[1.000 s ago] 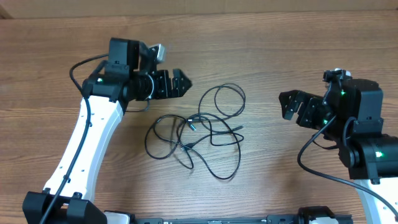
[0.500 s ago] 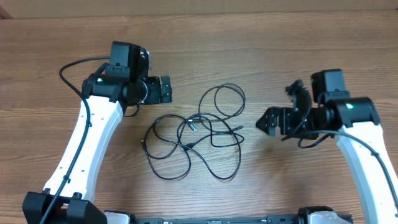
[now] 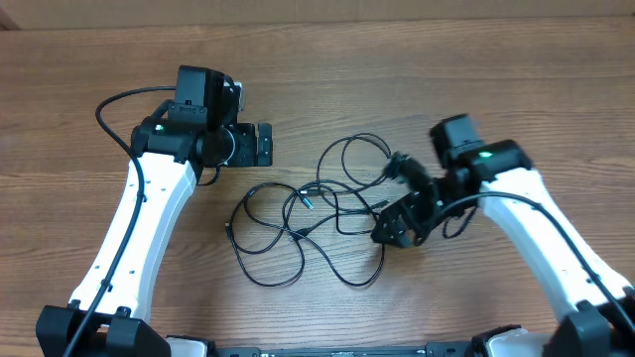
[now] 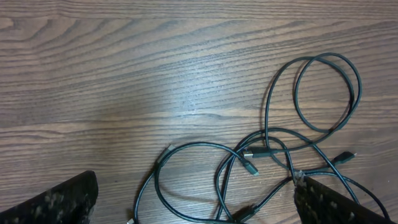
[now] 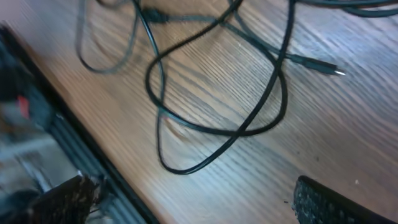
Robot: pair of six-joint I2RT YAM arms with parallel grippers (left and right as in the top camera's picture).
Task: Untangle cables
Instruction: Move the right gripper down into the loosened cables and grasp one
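Note:
The cables are thin black cords with small plugs, looped together in a tangle at the middle of the wooden table. They also show in the left wrist view and in the right wrist view. My left gripper is open and empty, a little up and to the left of the tangle. My right gripper is open and empty, low over the tangle's right edge, close to a plug end. It grips nothing.
The wooden table lies all around the tangle. The table's front edge with a dark rail shows in the right wrist view. Thicker black arm cables hang by the left arm.
My right arm has swung left from the table's right side to the tangle's right edge, with its gripper open. My left gripper turned and drew back slightly leftward. The tangle's left loop has shifted left and toward the front.

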